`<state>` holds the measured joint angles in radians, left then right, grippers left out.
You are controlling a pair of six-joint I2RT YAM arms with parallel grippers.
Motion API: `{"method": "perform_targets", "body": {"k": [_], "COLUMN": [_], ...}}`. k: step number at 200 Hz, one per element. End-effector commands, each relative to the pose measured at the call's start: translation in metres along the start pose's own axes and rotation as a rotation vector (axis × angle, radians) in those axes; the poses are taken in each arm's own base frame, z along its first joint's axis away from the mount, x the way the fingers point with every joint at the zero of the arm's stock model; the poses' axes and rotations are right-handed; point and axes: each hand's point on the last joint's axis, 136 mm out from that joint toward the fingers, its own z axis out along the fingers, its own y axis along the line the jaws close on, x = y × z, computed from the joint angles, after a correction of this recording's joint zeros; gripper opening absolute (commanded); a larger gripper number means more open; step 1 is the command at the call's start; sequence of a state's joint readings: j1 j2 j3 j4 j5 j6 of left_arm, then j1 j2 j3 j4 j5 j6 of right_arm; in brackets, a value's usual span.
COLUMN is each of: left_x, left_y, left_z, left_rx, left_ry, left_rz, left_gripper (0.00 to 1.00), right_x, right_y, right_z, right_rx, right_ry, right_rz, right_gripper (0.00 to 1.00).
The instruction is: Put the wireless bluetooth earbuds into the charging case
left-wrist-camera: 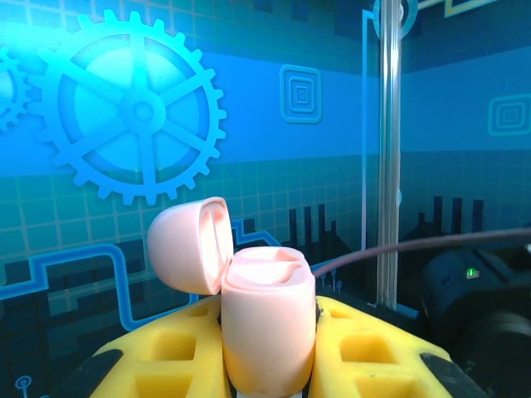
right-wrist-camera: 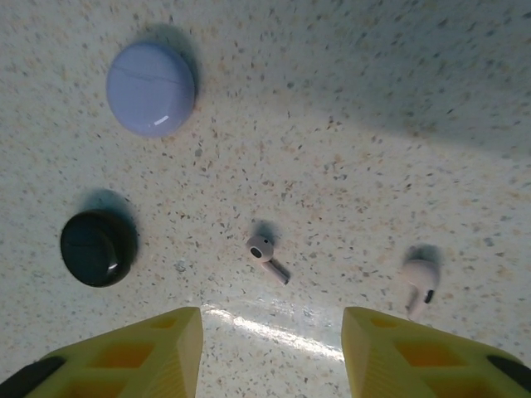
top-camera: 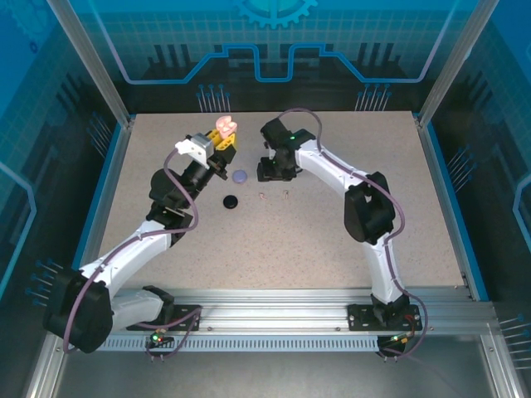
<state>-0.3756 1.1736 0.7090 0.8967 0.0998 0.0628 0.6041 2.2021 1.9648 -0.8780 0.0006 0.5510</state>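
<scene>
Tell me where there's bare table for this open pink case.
Widest bare stretch for the pink case: right of the right arm, to the table's blue edge. The near strip between the black case and the aluminium rail is free too. Crowded: the centre, where lavender case, black case and two pale earbuds lie by the right pincer.

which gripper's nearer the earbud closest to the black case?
Right. The right gripper hangs open close to the earbud; left gripper sits farther off, past the lavender case, holding the open pink case.

Two earbuds right of two cases
</scene>
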Motion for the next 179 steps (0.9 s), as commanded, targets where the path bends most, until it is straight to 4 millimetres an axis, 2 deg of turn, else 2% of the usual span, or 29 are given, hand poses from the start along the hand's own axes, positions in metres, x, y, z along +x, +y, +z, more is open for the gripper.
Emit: {"method": "perform_targets", "body": {"k": [1, 26, 31, 37, 72, 151, 179], "left_x": [-0.028, -0.03, -0.03, -0.031, -0.034, -0.039, -0.035], "left_y": [0.004, 0.003, 0.003, 0.002, 0.002, 0.001, 0.001], "left_z": [0.008, 0.009, 0.009, 0.008, 0.007, 0.005, 0.005], "left_rx": [-0.024, -0.018, -0.017, -0.015, -0.012, -0.008, -0.01], "left_ry": [-0.082, -0.085, -0.086, -0.088, -0.098, -0.11, -0.101], "left_rz": [0.028, 0.022, 0.022, 0.021, 0.006, -0.001, -0.004], "left_gripper": [0.0, 0.0, 0.0, 0.0, 0.0, 0.0, 0.0], "right_x": [0.015, 0.021, 0.02, 0.024, 0.027, 0.025, 0.026], "right_y": [0.003, 0.005, 0.006, 0.003, 0.002, 0.007, 0.007], "right_z": [0.017, 0.029, 0.026, 0.037, 0.051, 0.074, 0.077], "right_rx": [0.055, 0.108, 0.116, 0.141, 0.195, 0.224, 0.223], "right_ry": [0.054, 0.083, 0.079, 0.104, 0.127, 0.14, 0.145], "right_rz": [-0.005, -0.025, -0.029, -0.03, -0.043, -0.066, -0.07], "right_gripper": [0.47, 0.43, 0.43, 0.42, 0.41, 0.38, 0.37]}}
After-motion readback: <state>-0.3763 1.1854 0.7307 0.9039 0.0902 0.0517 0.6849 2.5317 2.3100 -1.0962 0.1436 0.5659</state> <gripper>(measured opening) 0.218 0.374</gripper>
